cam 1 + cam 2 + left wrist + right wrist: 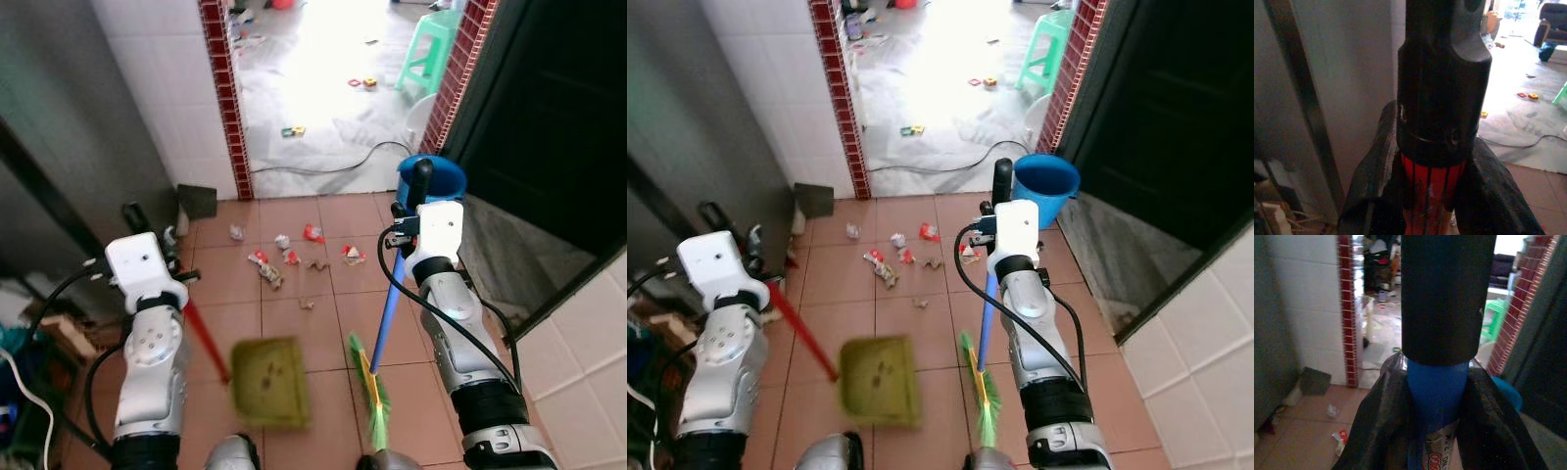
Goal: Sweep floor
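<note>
Left tool (1432, 191) is closed around the red handle (798, 333) of the dustpan (271, 382), both fingers pressed against the shaft in the left wrist view; the green pan sits low over the tiled floor (294, 323), directly in front of the robot and short of the litter. It appears blurred, so whether its lip touches the tiles cannot be told. Scraps of litter (289, 257) lie scattered on the floor ahead, between the pan and the doorway, well apart from the pan. Right tool (1432, 431) is clamped on the blue handle (389, 304) of the broom (370, 392), just below its black end cap; the green bristles rest near the right edge of the pan, not yet among the scraps. A blue bucket (432, 178) stands beyond the right arm, beside the doorway. Judgement: the step in hand is bringing both implements up to the litter. To do it well, the broom head should be carried past the scraps and drawn back toward the pan, with the pan's lip flat on the tiles and angled to face the stroke. The scraps look light; short, slow strokes should avoid scattering them toward the bucket or doorway.
</note>
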Motion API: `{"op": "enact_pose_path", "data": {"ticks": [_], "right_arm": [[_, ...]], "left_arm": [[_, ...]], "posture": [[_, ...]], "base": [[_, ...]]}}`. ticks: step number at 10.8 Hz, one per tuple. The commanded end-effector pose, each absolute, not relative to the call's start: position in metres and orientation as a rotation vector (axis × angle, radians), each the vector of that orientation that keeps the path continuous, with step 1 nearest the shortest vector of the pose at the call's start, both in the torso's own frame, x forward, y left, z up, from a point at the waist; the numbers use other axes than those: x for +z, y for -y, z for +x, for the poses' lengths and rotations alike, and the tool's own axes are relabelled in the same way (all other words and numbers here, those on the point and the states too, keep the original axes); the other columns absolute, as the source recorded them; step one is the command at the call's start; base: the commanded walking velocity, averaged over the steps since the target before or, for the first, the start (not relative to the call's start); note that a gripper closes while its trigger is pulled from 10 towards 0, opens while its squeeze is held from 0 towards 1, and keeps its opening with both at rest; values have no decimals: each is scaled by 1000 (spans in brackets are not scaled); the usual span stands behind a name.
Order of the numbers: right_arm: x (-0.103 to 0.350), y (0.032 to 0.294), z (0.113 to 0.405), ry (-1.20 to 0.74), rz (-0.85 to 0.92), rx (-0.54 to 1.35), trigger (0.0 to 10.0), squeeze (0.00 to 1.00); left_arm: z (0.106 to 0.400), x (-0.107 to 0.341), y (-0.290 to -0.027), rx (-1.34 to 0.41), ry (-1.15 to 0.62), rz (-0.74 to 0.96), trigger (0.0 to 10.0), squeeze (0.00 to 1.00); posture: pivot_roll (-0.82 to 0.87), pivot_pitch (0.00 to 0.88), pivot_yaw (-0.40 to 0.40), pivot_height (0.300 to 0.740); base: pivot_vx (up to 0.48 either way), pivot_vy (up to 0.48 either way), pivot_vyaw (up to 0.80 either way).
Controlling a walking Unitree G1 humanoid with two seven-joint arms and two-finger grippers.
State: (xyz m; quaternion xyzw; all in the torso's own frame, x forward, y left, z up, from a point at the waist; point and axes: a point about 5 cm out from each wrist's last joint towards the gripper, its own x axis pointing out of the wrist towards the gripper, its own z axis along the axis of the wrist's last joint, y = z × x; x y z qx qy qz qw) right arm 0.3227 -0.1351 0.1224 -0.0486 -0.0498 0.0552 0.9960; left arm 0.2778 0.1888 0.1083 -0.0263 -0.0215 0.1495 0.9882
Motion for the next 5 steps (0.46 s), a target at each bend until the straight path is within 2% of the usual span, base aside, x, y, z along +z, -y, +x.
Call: {"op": "enact_pose_path", "data": {"ticks": [1, 5], "right_arm": [[141, 129, 329, 179, -116, 139, 10000, 0], [145, 132, 329, 195, -92, 128, 10000, 0]], "left_arm": [[279, 122, -191, 301, 103, -38, 10000, 0], [285, 118, -190, 319, 67, -28, 10000, 0]], "posture": [[-18, 61, 17, 740], [-31, 59, 30, 740]], "base": [[405, 255, 0], [388, 284, 0]]}}
